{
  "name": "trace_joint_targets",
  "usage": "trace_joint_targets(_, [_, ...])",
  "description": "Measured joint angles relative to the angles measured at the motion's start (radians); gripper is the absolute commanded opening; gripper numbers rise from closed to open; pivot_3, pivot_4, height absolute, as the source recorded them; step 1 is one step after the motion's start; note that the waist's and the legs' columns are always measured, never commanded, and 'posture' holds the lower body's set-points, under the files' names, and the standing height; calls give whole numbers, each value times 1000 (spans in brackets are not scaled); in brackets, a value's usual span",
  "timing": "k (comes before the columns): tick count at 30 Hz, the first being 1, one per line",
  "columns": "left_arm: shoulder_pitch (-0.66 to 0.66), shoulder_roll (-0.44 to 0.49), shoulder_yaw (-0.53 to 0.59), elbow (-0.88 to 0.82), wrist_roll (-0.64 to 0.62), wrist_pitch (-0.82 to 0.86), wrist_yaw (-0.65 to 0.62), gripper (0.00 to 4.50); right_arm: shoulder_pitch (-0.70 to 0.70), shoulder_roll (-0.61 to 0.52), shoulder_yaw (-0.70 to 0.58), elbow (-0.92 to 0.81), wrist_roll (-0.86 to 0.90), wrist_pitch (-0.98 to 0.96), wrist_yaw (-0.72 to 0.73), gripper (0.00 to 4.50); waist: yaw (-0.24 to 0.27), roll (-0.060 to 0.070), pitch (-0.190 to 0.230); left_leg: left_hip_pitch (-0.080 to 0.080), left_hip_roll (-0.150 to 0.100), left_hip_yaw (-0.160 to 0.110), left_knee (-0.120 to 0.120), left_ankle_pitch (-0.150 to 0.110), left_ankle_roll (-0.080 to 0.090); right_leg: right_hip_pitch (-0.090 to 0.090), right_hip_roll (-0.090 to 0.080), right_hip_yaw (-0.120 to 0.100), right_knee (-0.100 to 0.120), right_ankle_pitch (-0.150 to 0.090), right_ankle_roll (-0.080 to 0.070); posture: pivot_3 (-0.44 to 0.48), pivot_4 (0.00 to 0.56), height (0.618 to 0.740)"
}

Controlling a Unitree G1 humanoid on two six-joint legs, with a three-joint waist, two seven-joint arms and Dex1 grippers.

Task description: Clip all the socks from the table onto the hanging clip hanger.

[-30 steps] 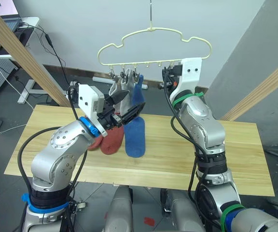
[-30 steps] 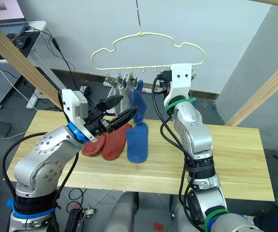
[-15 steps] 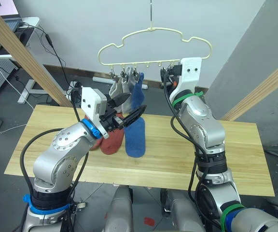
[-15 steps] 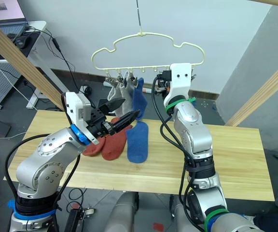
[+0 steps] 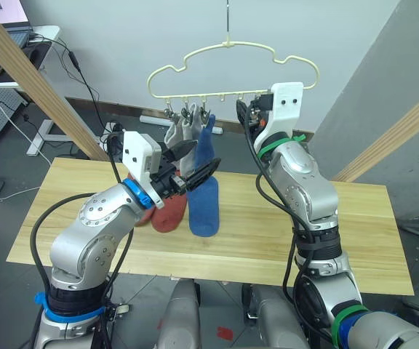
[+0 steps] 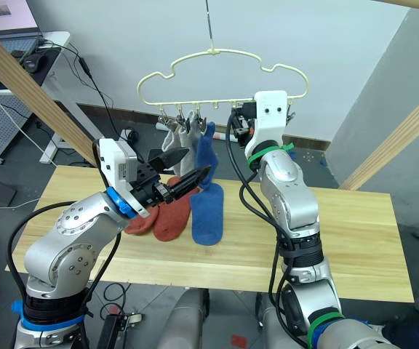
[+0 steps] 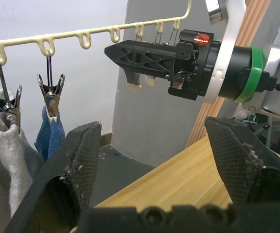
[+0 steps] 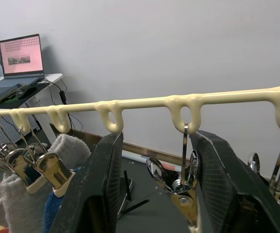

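Note:
The pale yellow-green clip hanger (image 5: 231,52) hangs above the table's (image 5: 355,233) far edge. Two light grey socks (image 5: 178,133) and one blue sock (image 5: 206,142) hang from its left clips. On the table lie two rust-red socks (image 5: 170,211) and a second blue sock (image 5: 204,207). My left gripper (image 5: 204,155) is open and empty, raised just in front of the hung blue sock. My right gripper (image 8: 157,141) is open at the hanger's bar, with an empty metal clip (image 8: 183,187) hanging between its fingers.
Thick wooden poles slant at the left (image 5: 35,80) and right (image 5: 391,138). A white desk with a laptop (image 5: 13,33) stands at the far left. Bare tabletop stretches to the right of the socks.
My right gripper has shifted slightly left along the hanger bar. My left gripper sank a little toward the hung socks, then held.

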Motion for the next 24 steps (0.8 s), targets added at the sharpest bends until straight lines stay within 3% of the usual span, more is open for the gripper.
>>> trace_joint_targets(6, [0,0,0,0,0,0,0,3737,0,1,0,0,0,0,-5,2231,0,0,0,0,0,0,0,0,0,0,0,0,0,0,0,209,309,740])
trace_joint_targets(9, [0,0,0,0,0,0,0,3737,0,0,0,1,0,0,-10,1691,0,0,0,0,0,0,1,0,0,0,0,0,1,0,0,210,312,740])
trace_joint_targets(12, [0,0,0,0,0,0,1,3737,0,0,-1,5,0,0,-13,700,0,0,0,0,0,0,1,0,0,0,0,0,1,0,0,210,312,740])
trace_joint_targets(15, [0,0,-1,0,0,0,1,3737,-3,0,-1,5,1,-1,-13,13,0,0,0,0,0,0,1,0,0,0,0,0,2,0,0,210,316,740])
trace_joint_targets(20, [1,2,-3,0,3,4,5,3737,-4,-7,-2,5,3,0,-11,13,0,0,0,0,0,0,3,0,0,0,0,0,3,0,0,205,322,740])
trace_joint_targets(24, [38,41,-59,32,94,29,30,3737,-6,-38,-23,0,45,44,35,13,-1,0,0,1,0,0,3,0,0,0,0,1,5,0,0,186,330,740])
